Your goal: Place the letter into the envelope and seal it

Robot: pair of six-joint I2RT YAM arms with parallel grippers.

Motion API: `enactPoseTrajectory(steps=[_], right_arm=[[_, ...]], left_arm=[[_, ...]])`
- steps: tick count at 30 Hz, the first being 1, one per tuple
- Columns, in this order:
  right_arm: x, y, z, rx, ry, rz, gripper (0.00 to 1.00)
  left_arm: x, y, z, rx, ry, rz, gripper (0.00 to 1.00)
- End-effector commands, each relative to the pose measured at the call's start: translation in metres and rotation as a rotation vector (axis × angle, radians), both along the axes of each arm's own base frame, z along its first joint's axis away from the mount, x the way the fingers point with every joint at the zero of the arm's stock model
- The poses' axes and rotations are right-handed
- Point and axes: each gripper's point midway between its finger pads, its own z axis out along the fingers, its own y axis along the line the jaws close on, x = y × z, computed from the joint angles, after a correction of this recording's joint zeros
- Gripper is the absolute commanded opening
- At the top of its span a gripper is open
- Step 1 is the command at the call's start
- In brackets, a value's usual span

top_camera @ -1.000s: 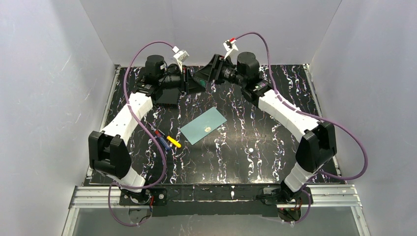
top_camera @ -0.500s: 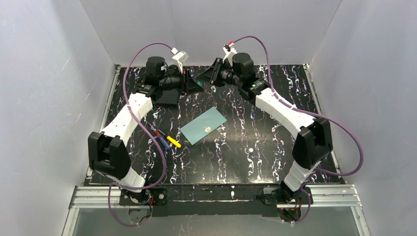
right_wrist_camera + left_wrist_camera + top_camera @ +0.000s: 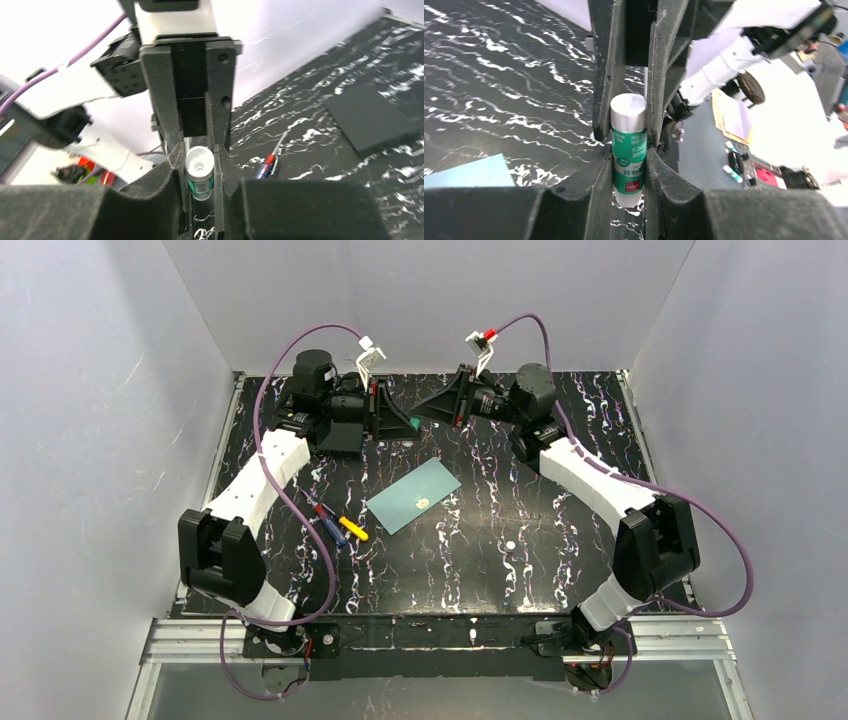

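The right arm [image 3: 590, 475] now reaches inward; left tool [image 3: 629, 150] and right tool [image 3: 200, 175] both pinch the glue stick [image 3: 629, 167], cap seemingly off. No letter shows (presumably inside the teal envelope [image 3: 413, 496] on the surface [image 3: 520, 490]).

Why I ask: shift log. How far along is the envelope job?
Partway, probably: no loose letter shows, so it may sit inside the teal envelope lying flat mid-table. In hand: left claw and right claw both pinch one glue stick between them, cap seemingly off. Left: gluing and sealing the envelope.
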Motion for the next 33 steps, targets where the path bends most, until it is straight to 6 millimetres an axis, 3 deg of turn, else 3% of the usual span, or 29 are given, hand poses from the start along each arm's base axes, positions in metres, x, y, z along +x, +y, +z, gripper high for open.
enactPoseTrajectory(steps=[1,3,4,6,8,12,14,17,25,30,33], right_arm=[[-0.057,-0.01,0.043,0.089,-0.257,0.29,0.01],[-0.054,-0.008,0.041,0.082,-0.207,0.298,0.01],[-0.043,-0.006,0.04,0.077,-0.16,0.245,0.09],[-0.011,0.0,0.029,0.04,-0.075,0.041,0.4],[0.02,0.0,0.013,-0.027,0.038,-0.19,0.58],[0.05,-0.003,-0.016,-0.089,0.238,-0.399,0.69],[0.054,-0.001,-0.025,-0.096,0.333,-0.412,0.7],[0.053,0.004,-0.02,-0.06,0.371,-0.414,0.68],[0.058,0.004,-0.021,-0.096,0.392,-0.436,0.42],[0.055,0.011,-0.016,-0.087,0.391,-0.383,0.37],[0.053,0.015,-0.016,-0.086,0.398,-0.355,0.44]], left_arm=[[-0.041,0.006,0.037,-0.066,-0.045,-0.173,0.0],[-0.04,0.006,0.039,-0.067,-0.056,-0.166,0.0],[-0.038,0.005,0.04,-0.065,-0.06,-0.151,0.0],[-0.028,0.004,0.036,-0.05,-0.071,-0.093,0.0],[-0.01,0.002,0.029,-0.022,-0.091,0.009,0.0],[0.012,0.006,0.019,0.032,-0.147,0.155,0.0],[0.017,0.008,0.018,0.043,-0.179,0.189,0.0],[0.021,0.012,0.011,0.076,-0.177,0.224,0.0],[0.029,0.02,-0.009,0.157,-0.157,0.3,0.0],[0.036,0.025,-0.015,0.188,-0.15,0.352,0.0],[0.039,0.025,-0.015,0.186,-0.144,0.363,0.0]])
